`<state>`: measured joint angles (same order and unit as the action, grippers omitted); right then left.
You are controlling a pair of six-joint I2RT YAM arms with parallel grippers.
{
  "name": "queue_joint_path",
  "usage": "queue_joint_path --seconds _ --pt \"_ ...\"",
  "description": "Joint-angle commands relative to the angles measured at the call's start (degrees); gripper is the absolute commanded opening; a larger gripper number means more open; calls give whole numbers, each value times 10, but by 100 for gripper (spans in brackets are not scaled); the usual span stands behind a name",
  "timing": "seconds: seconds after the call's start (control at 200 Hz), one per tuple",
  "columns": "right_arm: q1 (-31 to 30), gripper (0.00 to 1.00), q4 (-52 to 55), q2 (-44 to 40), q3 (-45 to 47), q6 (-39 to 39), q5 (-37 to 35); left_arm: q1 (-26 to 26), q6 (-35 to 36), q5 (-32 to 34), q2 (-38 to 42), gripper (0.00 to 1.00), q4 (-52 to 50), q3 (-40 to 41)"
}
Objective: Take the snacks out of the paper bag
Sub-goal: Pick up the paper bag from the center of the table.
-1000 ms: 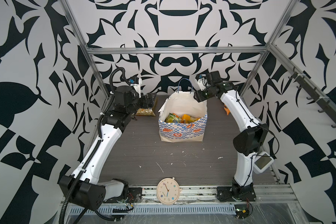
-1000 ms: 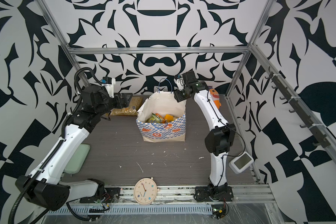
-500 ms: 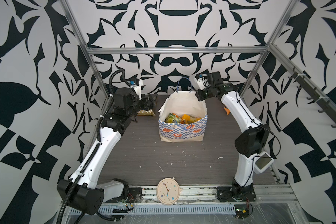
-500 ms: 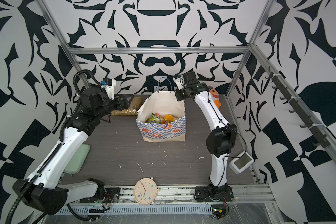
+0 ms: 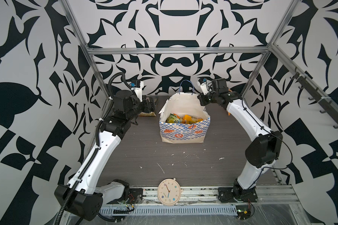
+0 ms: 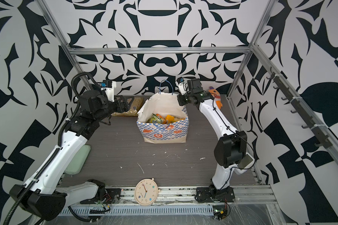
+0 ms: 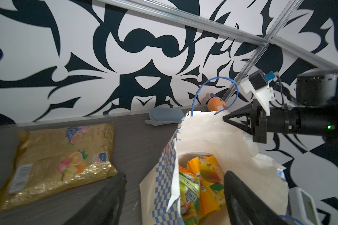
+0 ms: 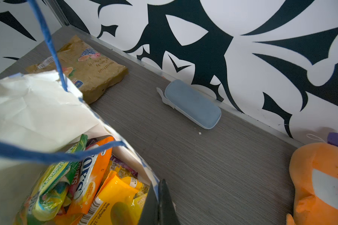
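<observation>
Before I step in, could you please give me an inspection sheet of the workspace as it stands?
Surface: dark wood-grain table, scattered white flecks.
Job's things: paper bag upright, open; snacks inside it; gold packet lying on the table beside it.
Clutter: blue-grey pouch and orange plush toy by the back wall; clock at the front edge; green pad beside the left arm.
Grippers: left gripper open, empty, near the bag's rim; right gripper shut on the bag's rim.
Cables: black conduit loops above the left arm; thin cable along the right arm.
Surroundings: black-and-white patterned walls, aluminium frame, hook rail.
</observation>
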<state>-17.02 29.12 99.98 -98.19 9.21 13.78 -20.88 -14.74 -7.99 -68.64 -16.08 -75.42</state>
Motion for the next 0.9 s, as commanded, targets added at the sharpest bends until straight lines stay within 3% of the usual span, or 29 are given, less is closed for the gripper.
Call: queue_joint_path --seconds 0.0,0.045,0.285,0.39,0.525,0.68,0.895 --pt "-3 0 -80 -74 36 8 58 -15 22 -5 -1 61 -2 -12" --pt "-6 0 -111 -98 74 17 69 -24 33 -1 -2 55 -5 -14" --pt "-20 0 -214 -209 223 44 92 -77 88 33 -3 52 -43 -29" --pt "-31 0 -242 -255 269 43 106 -88 98 13 6 43 -46 -26" --pt "-56 0 -277 -312 334 50 102 -111 114 -6 19 42 -58 -21" --pt "-102 0 -300 -364 395 54 48 -176 150 40 30 39 -88 -13" --pt "-149 0 -330 -428 461 39 -36 -238 136 78 57 39 -88 32"
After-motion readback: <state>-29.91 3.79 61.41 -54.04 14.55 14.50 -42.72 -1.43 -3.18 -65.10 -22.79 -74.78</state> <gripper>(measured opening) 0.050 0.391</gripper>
